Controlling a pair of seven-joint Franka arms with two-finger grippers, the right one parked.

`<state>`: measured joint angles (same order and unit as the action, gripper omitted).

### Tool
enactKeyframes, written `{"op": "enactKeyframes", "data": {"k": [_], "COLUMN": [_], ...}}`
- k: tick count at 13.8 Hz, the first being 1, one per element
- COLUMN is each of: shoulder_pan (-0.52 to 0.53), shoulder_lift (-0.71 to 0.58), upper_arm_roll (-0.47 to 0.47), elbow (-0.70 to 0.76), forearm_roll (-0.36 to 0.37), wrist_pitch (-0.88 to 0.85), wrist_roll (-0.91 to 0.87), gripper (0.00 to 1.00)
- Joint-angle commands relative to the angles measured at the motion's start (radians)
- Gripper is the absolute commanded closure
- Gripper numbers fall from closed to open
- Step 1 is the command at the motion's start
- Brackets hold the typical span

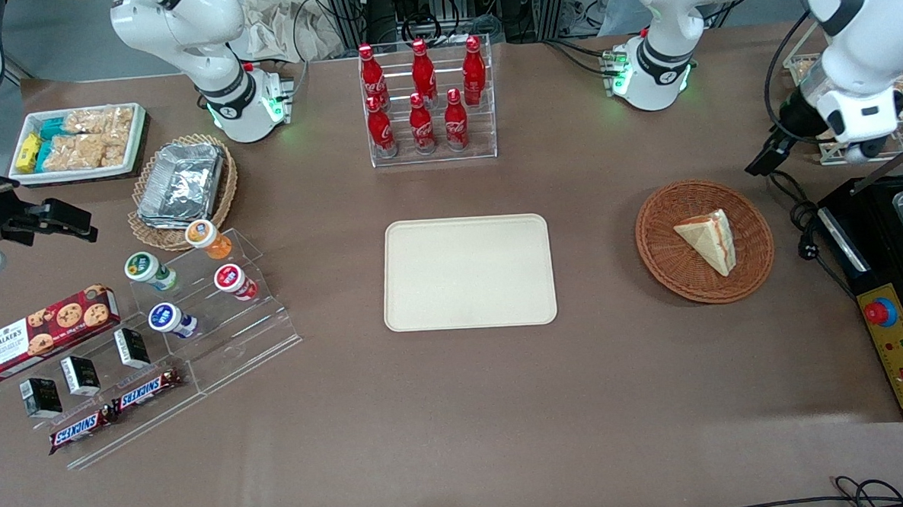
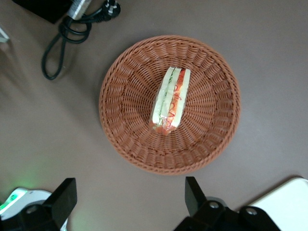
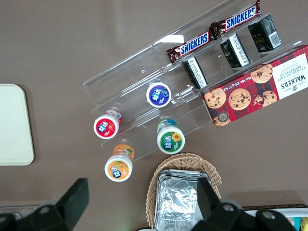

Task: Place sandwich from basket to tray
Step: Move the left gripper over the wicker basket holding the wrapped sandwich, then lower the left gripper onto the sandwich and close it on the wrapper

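The left arm's end effector (image 2: 130, 202) is hovering high above the table, fingers spread wide and holding nothing. Below it, the small triangular white-bread sandwich (image 2: 170, 100) is lying in the round reddish-brown wicker basket (image 2: 211, 139). It is probably soft, so squeezing risks crushing it before reaching the empty cream rectangular plastic tray (image 1: 468, 272).

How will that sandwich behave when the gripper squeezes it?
The sandwich is probably soft: white bread around thin filling layers, so a hard pinch may crush it. It looks light, standing on edge in the basket, and may tip if nudged. Its layers might slide apart. The gripper hangs open above the basket.
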<state>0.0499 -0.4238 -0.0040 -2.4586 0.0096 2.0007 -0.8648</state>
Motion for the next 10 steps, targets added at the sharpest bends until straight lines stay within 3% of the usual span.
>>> {"op": "enactKeyframes", "data": {"k": [1, 7, 10], "shoulder_pan": [0.012, 0.004, 0.001], "shoulder_lift": [0.029, 0.232, 0.295], "upper_arm_roll": [-0.01, -0.013, -0.014], "elbow": [-0.097, -0.099, -0.099], "forearm_roll": [0.015, 0.134, 0.141], "wrist_pitch": [0.139, 0.309, 0.375], "wrist_roll": [-0.011, -0.003, 0.003], "gripper": [0.0, 0.0, 0.0]}}
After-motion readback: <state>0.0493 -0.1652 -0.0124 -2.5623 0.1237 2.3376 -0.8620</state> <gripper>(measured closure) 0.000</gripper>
